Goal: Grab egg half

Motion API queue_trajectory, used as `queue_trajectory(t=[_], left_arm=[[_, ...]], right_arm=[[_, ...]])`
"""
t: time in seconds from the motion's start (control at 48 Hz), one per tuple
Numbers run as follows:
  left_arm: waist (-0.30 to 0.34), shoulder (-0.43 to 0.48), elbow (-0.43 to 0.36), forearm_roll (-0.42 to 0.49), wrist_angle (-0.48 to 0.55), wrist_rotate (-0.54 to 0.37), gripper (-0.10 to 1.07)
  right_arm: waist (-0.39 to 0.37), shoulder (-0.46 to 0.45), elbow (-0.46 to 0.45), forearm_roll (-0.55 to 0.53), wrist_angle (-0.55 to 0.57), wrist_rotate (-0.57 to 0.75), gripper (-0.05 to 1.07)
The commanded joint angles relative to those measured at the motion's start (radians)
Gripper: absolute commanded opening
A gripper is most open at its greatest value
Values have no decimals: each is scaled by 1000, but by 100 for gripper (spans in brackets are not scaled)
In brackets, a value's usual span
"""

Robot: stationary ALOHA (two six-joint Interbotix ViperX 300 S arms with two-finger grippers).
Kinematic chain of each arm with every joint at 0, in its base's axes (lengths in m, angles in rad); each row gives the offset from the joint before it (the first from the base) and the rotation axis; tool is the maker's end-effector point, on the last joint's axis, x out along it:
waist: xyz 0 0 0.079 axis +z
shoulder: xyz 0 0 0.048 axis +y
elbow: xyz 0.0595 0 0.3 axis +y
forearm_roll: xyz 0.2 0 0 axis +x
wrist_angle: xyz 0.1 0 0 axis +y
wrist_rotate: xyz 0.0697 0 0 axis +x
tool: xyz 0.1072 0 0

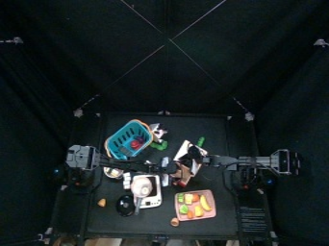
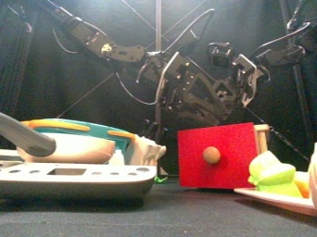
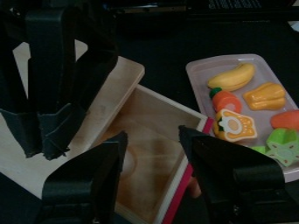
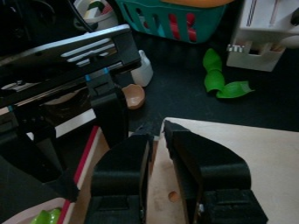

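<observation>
A cut pepper half (image 3: 237, 125) was on the pink tray (image 3: 201, 68), lying flat among the other toy food. It was yellow-orange with a wavy white patch and a small yellow spot in the middle. Neighbours on the tray were a banana (image 3: 233, 76), an orange pepper (image 3: 267, 95), a red piece just beside the pepper half, and something green (image 3: 281, 144) at the end. In the top view the tray (image 1: 195, 204) sat near the front edge of the surface (image 1: 110, 216), too small there to pick the pepper half out.

Left hand (image 3: 152, 171) was wide open and empty, hovering over the open wooden box (image 3: 146, 131) beside the tray, not touching the pepper half. Right hand (image 4: 158, 175) was over the same box; can't tell whether it was closed or gripping.
</observation>
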Motion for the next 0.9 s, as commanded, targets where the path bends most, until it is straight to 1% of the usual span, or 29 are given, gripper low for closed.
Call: queue_trajectory(t=[0.0, 0.104, 0.167, 0.188, 0.25, 0.292, 0.417, 0.458, 0.542, 0.646, 0.875], left_arm=[[3, -26, -6, 0, 3, 0, 87], [-5, -97, 12, -5, 44, -2, 87], [-14, -155, 34, -3, 94, 2, 87], [-26, -184, 46, 0, 127, 3, 87], [-57, -235, 78, 8, 213, 2, 87], [-81, -267, 104, 9, 295, 0, 87], [-140, -314, 161, 11, 468, 2, 87], [-150, -324, 173, 11, 505, 0, 87], [-173, -333, 183, 9, 546, 0, 87], [-202, -345, 183, 12, 571, 2, 87], [-219, -367, 206, 63, 646, 0, 87]], right_arm=[[-3, -25, -15, 0, -6, -2, 61], [-3, -25, -11, 0, -6, -2, 61], [-3, -25, -11, 0, -6, -3, 61], [-3, -25, -11, 0, -5, -3, 61], [-3, -25, -11, 0, -5, -3, 61], [-3, -23, -12, 0, -6, -3, 61], [-3, -14, -20, 2, -6, -2, 61], [-5, -12, -21, 0, -6, -2, 61], [-5, -6, -25, 2, -6, -2, 61], [-6, 2, -26, 0, -6, 0, 61], [-6, 9, -26, 0, -6, 2, 61]])
